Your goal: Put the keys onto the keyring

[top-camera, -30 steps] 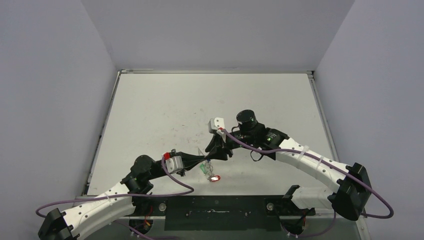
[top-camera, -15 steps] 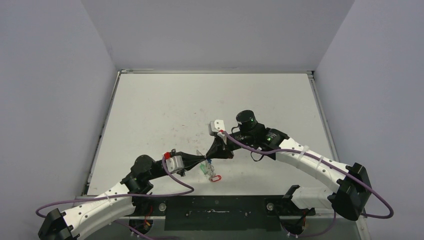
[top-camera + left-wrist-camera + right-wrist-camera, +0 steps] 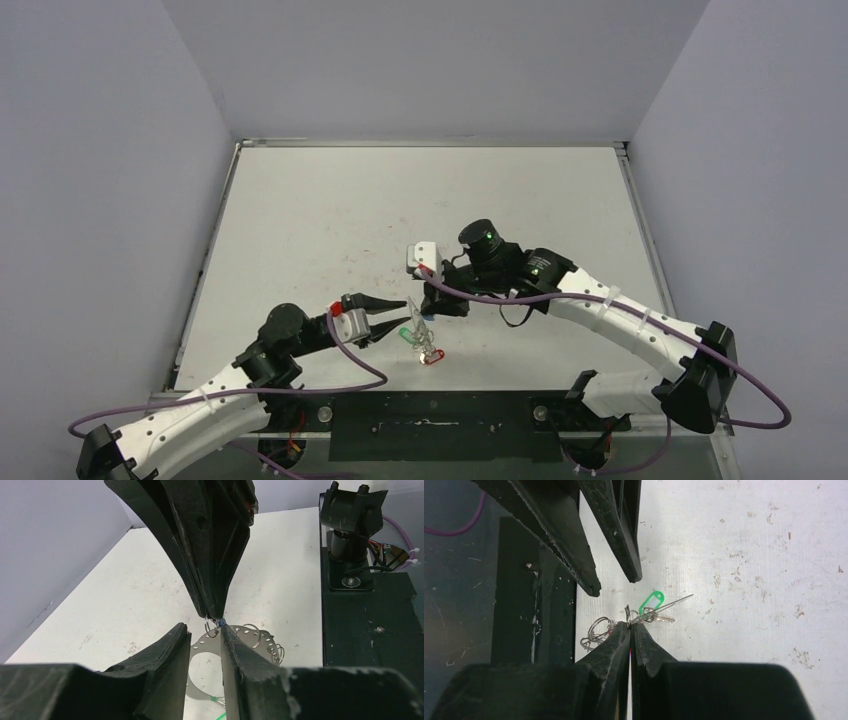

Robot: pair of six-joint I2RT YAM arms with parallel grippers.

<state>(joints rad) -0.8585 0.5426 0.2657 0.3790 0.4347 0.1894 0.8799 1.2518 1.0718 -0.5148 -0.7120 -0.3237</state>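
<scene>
In the top view the left gripper (image 3: 399, 312) stands with its fingers apart, holding nothing, tips aimed toward 3 o'clock. Just past them at 3 o'clock the keyring (image 3: 417, 335) hangs edge-on, its long axis running 12 to 6. A green-tagged key (image 3: 404, 335) shows on its 9 o'clock side and a red tag (image 3: 431, 356) at its foot. The right gripper (image 3: 422, 306) reaches in from 2 o'clock, fingers together, clamped on a small wire loop (image 3: 211, 625) at the hoop's top rim. The left gripper is the free one, I judge, and that loop sits just beyond its open fingertips. Whether the hoop's foot rests on the tabletop (image 3: 330, 220) cannot be told. The left wrist view cuts off its lower half.
</scene>
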